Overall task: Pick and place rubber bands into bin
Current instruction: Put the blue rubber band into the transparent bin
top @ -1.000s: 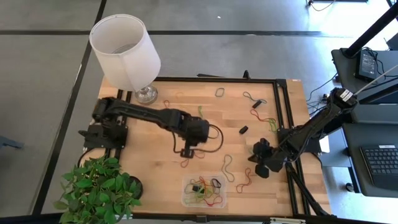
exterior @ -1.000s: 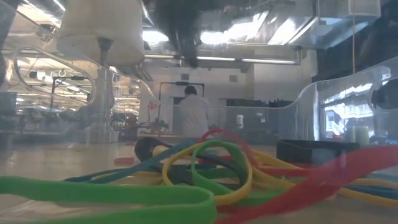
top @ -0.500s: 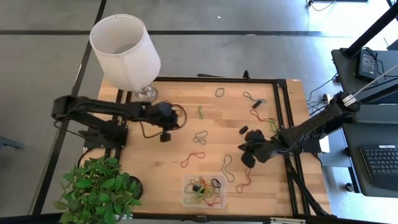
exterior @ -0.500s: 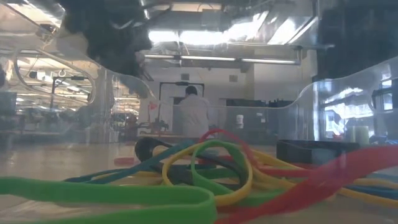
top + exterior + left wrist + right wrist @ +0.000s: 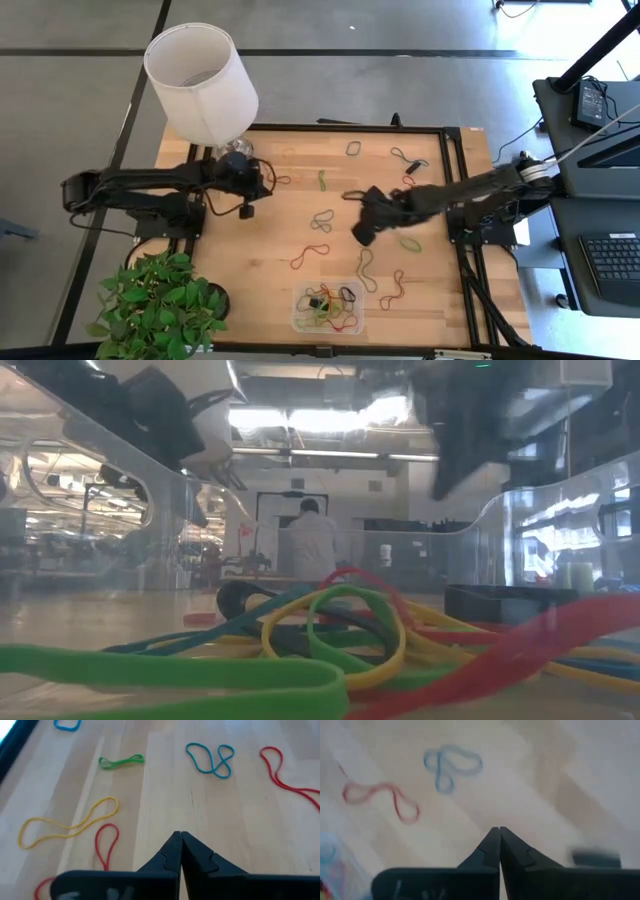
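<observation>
The left gripper (image 5: pixel 247 210), fingers pressed together, sits left of centre in the high view. The right gripper (image 5: pixel 362 234), likewise closed, reaches to mid-frame.

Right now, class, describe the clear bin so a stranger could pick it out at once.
Start at the wooden table and go to its near edge, right of the leafy plant. The bin there is a shallow clear tub, the only container holding a tangle of rubber bands.
</observation>
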Robot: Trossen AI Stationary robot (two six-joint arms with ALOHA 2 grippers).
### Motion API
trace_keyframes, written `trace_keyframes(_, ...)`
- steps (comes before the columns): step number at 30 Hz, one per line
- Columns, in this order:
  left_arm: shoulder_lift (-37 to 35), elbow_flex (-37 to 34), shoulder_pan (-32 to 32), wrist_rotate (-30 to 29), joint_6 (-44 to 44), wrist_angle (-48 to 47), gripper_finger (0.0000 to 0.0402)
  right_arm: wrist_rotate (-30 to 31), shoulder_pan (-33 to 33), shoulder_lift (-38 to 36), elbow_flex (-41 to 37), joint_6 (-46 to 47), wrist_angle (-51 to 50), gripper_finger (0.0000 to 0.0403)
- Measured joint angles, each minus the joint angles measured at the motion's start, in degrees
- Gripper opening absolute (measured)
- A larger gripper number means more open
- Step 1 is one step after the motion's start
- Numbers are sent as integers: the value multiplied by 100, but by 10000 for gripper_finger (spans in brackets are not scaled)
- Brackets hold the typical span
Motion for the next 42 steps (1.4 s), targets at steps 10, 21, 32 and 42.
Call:
trace_keyframes(10, 6, -1, 220, 264, -72, 336, 2, -35, -618, 1692, 1734, -3585, 332, 70)
trace_keyframes(21, 6, 1, 62, 271, -426, 395, 2, -1300, -833, 3058, 2160, -4183, 885, 179)
trace_keyframes(32, 8, 1, -547, -24, -897, 880, 1, -1349, -933, 3602, 2182, -4706, 880, 169)
trace_keyframes(42, 8, 1, -1308, -831, -1296, 1104, 2, -1532, -991, 3696, 2125, -4296, 973, 42)
